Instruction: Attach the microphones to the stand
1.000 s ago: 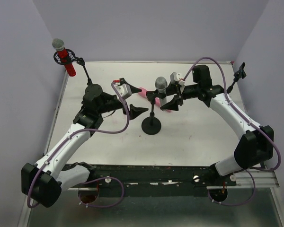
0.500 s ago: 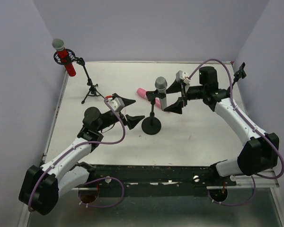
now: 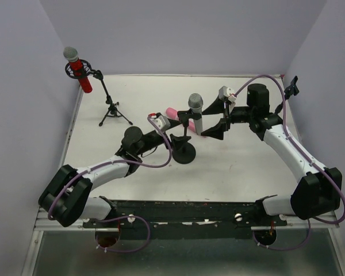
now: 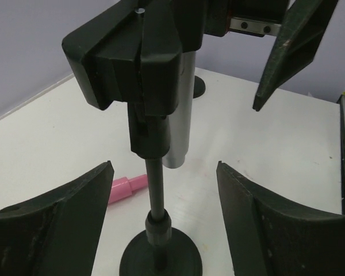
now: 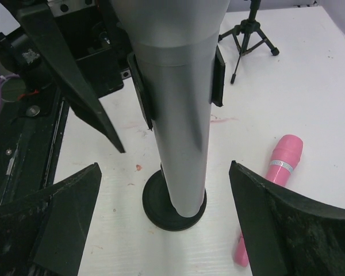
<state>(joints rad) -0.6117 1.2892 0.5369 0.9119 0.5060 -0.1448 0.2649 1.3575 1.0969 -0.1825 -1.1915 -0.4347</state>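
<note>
Reaching in from the lower left of the top view, the left gripper (image 3: 177, 132) now sits at the centre stand (image 3: 184, 153). A second ago it hung further left, nearer the tripod stand (image 3: 112, 109). Its jaws are spread wide on either side of the stand's thin black pole, and the left wrist view shows clear gaps on both sides, so nothing is grasped.

The silver-grey microphone (image 3: 195, 112) stands upright in the stand's black clip, with its mesh head on top and its smooth grey barrel running down beside the pole. From the right of the frame, the right gripper (image 3: 206, 122) has backed off a little compared with a second ago. Its jaws are released and fully apart, the barrel (image 5: 175, 115) standing between them untouched.

Just behind the stand, the pink microphone (image 3: 171, 111) lies flat on the white surface (image 3: 247, 155). It is pink all over, with a narrow pale band near one end (image 5: 279, 172).

In the upper left corner, the red microphone (image 3: 77, 69) hangs tilted in the tripod stand's ring mount, unchanged. It has a glittery red body and a silver mesh head.
</note>
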